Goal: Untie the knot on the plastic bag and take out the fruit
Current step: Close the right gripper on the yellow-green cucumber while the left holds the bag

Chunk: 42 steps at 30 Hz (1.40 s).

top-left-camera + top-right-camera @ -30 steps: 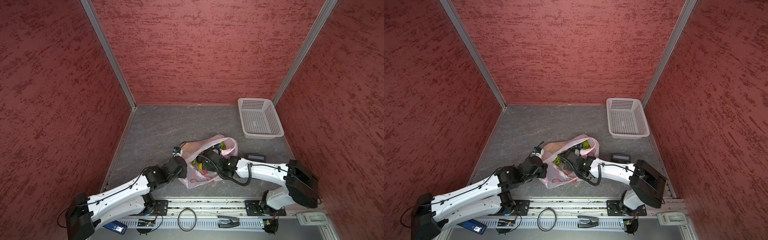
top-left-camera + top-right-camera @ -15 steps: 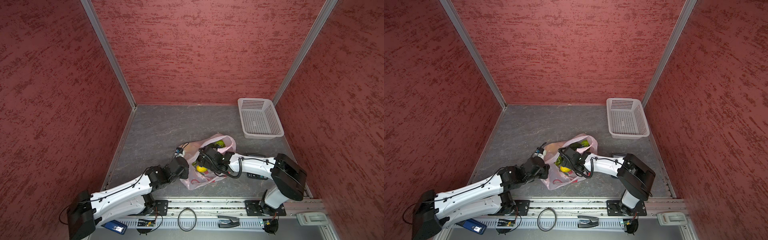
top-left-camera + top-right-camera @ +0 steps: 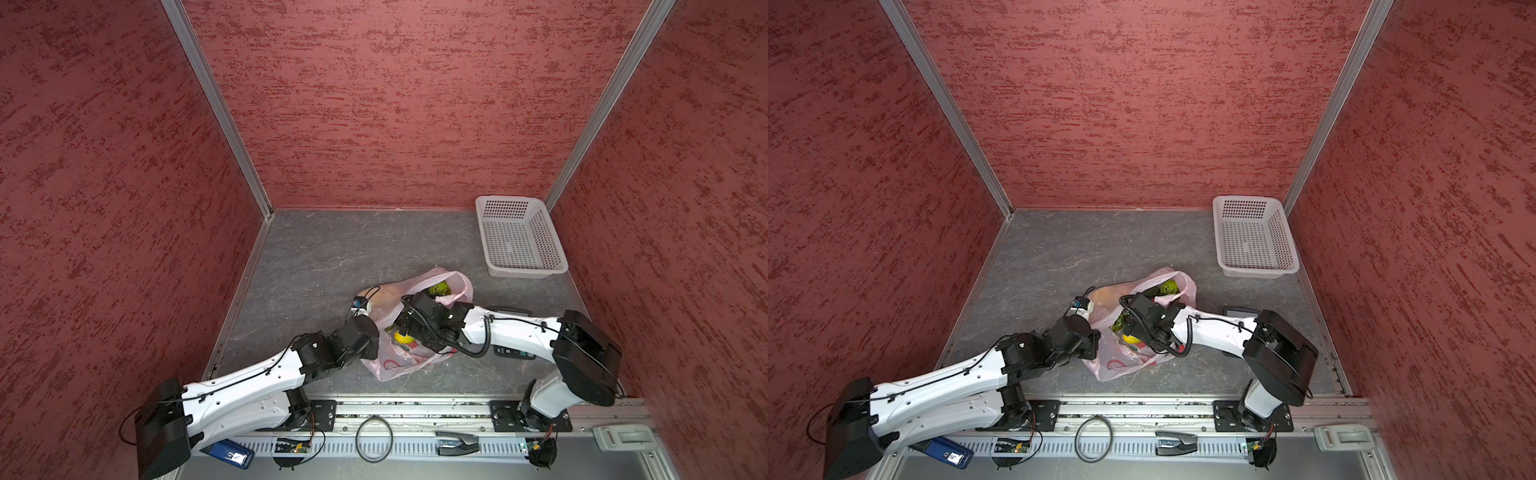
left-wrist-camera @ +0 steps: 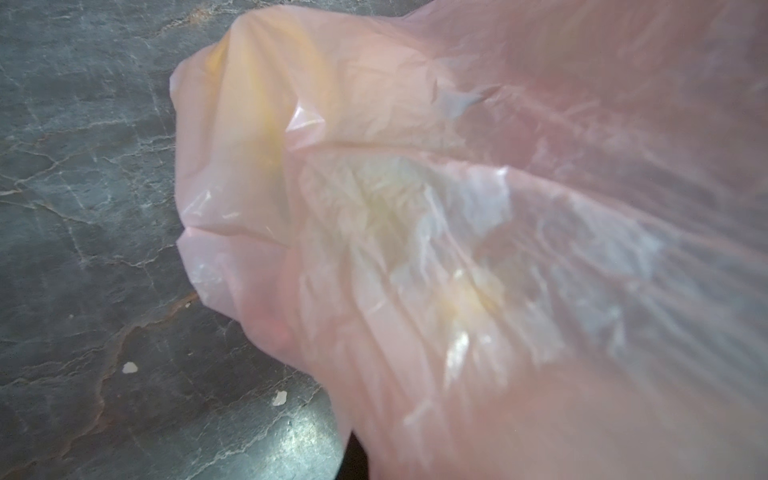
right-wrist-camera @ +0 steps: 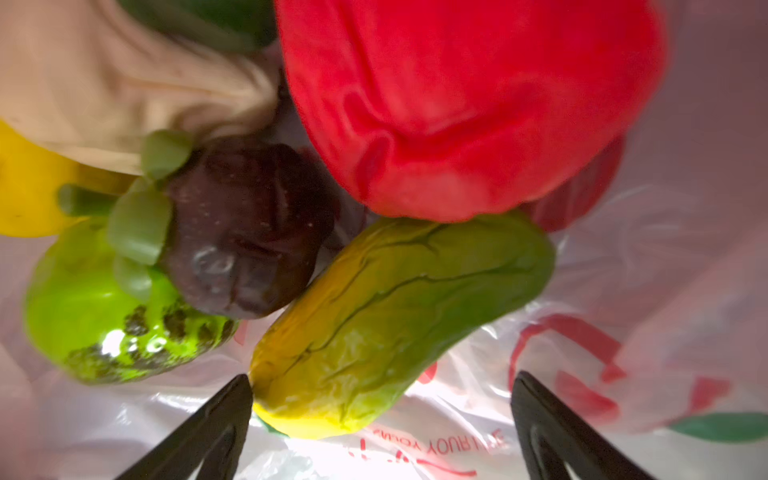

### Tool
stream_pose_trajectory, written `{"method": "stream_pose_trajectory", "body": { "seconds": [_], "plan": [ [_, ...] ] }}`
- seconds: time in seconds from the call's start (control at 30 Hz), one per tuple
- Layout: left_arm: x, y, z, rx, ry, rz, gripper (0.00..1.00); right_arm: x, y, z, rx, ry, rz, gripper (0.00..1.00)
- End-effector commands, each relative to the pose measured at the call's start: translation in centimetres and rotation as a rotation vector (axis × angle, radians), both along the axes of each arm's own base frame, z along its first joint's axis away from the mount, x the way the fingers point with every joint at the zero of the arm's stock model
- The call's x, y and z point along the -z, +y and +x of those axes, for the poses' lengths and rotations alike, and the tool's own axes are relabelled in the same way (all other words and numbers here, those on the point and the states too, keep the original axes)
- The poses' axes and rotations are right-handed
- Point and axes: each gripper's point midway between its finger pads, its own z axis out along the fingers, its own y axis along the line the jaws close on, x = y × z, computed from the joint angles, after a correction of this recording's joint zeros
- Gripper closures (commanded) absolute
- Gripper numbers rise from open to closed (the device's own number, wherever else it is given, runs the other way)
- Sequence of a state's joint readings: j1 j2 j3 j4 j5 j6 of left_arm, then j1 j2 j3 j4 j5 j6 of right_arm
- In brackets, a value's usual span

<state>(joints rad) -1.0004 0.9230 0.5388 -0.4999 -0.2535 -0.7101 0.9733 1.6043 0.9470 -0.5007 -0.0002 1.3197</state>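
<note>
The pale pink plastic bag (image 3: 395, 365) (image 3: 1117, 365) lies at the front middle with its mouth open; no knot shows. My left gripper (image 3: 374, 320) is at the bag's left rim, fingers hidden under taut plastic (image 4: 457, 249), shut on it. Inside the bag, my right gripper (image 5: 382, 380) is open. One of its fingertips (image 5: 245, 384) touches the end of the yellow-green fruit (image 5: 399, 320), the other stands apart. Behind lie red (image 5: 457, 104), dark purple (image 5: 249, 224), bumpy green (image 5: 104, 316), yellow (image 5: 25, 195) and cream (image 5: 104, 83) fruit. A green piece (image 3: 439, 288) shows at the mouth.
A white perforated basket (image 3: 519, 241) (image 3: 1254, 241) stands at the back right by the wall. A small black device (image 3: 1241, 311) lies on the grey table beside the right arm. Red walls close in three sides; a metal rail (image 3: 415, 415) runs along the front.
My right gripper has pushed a little leftward and deeper into the bag, and its elbow has shifted. The left arm has stayed almost still on the bag's rim.
</note>
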Motion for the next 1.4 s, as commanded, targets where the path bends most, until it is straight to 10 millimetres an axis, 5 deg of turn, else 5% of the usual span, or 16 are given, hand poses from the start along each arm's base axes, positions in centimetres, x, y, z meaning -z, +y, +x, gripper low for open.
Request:
{"method": "stream_pose_trajectory", "body": {
  "seconds": [0.0, 0.23, 0.57, 0.83, 1.33, 1.37],
  "plan": [
    [-1.1, -0.4, 0.3, -0.011, -0.022, -0.018, 1.00, 1.1, 0.1, 0.2, 0.090, 0.039, 0.014, 0.02],
    [-1.2, -0.2, 0.0, -0.016, -0.024, -0.013, 1.00, 2.0, -0.7, 1.3, 0.149, 0.029, 0.030, 0.03],
    [-1.2, -0.4, 0.0, -0.019, -0.032, -0.013, 1.00, 1.8, -1.1, 1.9, 0.121, -0.015, 0.004, 0.31],
    [-1.6, -0.7, 0.3, -0.020, -0.042, -0.016, 1.00, 0.3, -0.5, 2.4, 0.056, -0.077, 0.030, 0.56],
    [-1.3, -1.0, 0.5, -0.021, -0.049, -0.017, 1.00, -3.3, -0.1, 2.7, -0.005, -0.230, 0.133, 0.69],
    [-1.3, -1.0, 0.5, -0.021, -0.049, -0.017, 1.00, -4.6, 0.4, 2.9, -0.017, -0.268, 0.181, 0.69]
  ]
}}
